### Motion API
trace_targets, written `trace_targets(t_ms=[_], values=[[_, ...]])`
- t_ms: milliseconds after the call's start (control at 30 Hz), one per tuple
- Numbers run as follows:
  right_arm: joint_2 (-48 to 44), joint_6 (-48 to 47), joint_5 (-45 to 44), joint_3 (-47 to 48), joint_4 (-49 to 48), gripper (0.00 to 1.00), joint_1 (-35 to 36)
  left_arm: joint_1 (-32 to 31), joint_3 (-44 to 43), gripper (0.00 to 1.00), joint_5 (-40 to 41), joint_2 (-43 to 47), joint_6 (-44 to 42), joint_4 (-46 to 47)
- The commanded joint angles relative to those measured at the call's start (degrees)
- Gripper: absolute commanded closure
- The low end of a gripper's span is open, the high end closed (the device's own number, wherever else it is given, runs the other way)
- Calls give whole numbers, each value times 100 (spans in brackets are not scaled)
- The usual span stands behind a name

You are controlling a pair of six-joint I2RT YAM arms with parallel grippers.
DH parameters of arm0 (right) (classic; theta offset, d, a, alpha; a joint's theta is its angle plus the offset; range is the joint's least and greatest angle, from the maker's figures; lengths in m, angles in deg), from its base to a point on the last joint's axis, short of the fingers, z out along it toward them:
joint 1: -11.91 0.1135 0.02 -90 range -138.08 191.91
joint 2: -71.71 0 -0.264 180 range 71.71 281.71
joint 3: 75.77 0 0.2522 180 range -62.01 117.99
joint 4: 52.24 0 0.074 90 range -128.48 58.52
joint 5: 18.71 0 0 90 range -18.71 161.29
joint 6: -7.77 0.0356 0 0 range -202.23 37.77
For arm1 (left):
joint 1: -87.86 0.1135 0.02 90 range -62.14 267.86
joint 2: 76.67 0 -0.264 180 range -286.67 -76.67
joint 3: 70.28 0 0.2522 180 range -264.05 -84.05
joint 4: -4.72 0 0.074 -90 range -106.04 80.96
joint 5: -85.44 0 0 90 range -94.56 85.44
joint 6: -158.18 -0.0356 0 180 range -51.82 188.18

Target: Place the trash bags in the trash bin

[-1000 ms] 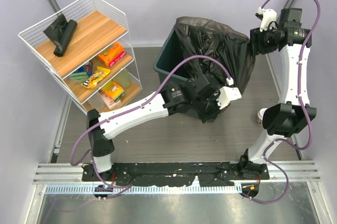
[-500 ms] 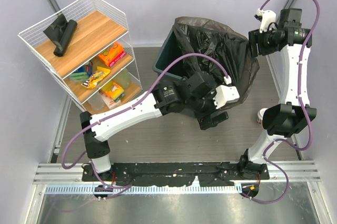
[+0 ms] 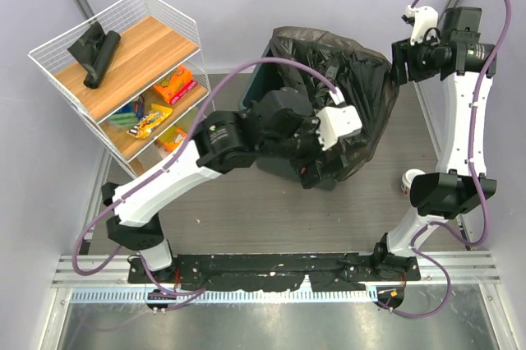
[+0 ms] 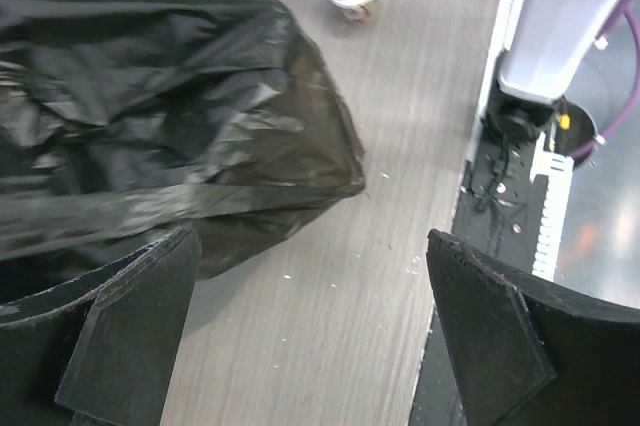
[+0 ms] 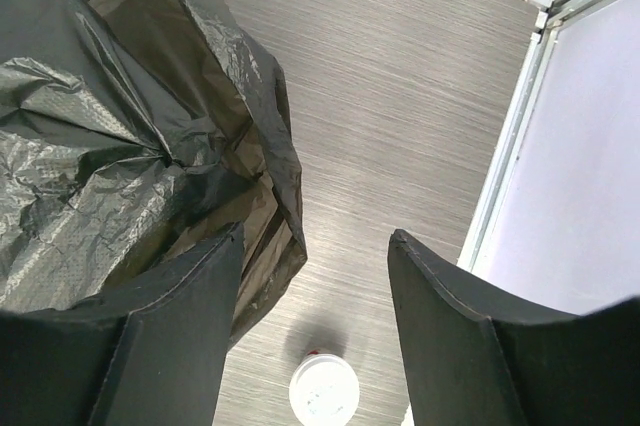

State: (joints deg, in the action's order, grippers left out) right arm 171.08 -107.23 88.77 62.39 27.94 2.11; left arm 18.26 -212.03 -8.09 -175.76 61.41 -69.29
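1. The black sack (image 3: 362,79) is opened out and draped over the far and right sides of the trash bin (image 3: 256,87). Much of it hangs outside the right and near walls, down toward the table (image 3: 246,210).
2. The bin's left wall and rim show bare. I judge the sack only partly in, as it is spread across the mouth but not pushed down or fitted all round.
3. The left gripper (image 4: 310,346) hangs at the bin's near-right side beside the sack's loose lower edge. Its fingers are wide apart, with nothing between them but tabletop.
4. The right gripper (image 5: 315,316) is at the sack's far-right side, above the hanging plastic. Its fingers are also spread and hold nothing.
5. A roll of bags (image 3: 97,52) lies on the top board of the wire rack (image 3: 152,46), far left and well apart from the bin, so that part seems not yet begun.
6. Snack packets (image 3: 173,83) sit on the rack's lower shelves. A paper cup (image 3: 409,179) stands on the table to the right.
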Motion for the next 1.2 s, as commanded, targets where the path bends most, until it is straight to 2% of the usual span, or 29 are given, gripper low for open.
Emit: trace_targets(t_ms=[0,133,267,367,500,633,933,1033,1167], values=[[-287,-41,-113,365,30,36,22,-1,-394,0,1115,311,131,188],[-366,-14,-95,567,21,36,22,271,-526,4,1741,294,403,487],[-506,64,36,586,-93,36,22,938,-631,16,1742,206,982,742],[-612,109,142,533,-111,35,40,1387,-833,19,1724,4,1265,804],[-752,118,212,296,-172,34,49,1677,-957,25,1847,-277,1555,1006],[-858,109,212,68,-251,34,58,1959,-991,27,1672,-471,1959,1191],[-963,47,221,-170,-269,34,66,2214,-1080,33,1707,-884,2144,1235],[-1025,4,204,-249,-278,34,58,2293,-1027,42,1619,-945,2205,1261],[-1069,-23,169,-293,-278,34,66,2372,-966,61,1522,-928,2232,1322]])
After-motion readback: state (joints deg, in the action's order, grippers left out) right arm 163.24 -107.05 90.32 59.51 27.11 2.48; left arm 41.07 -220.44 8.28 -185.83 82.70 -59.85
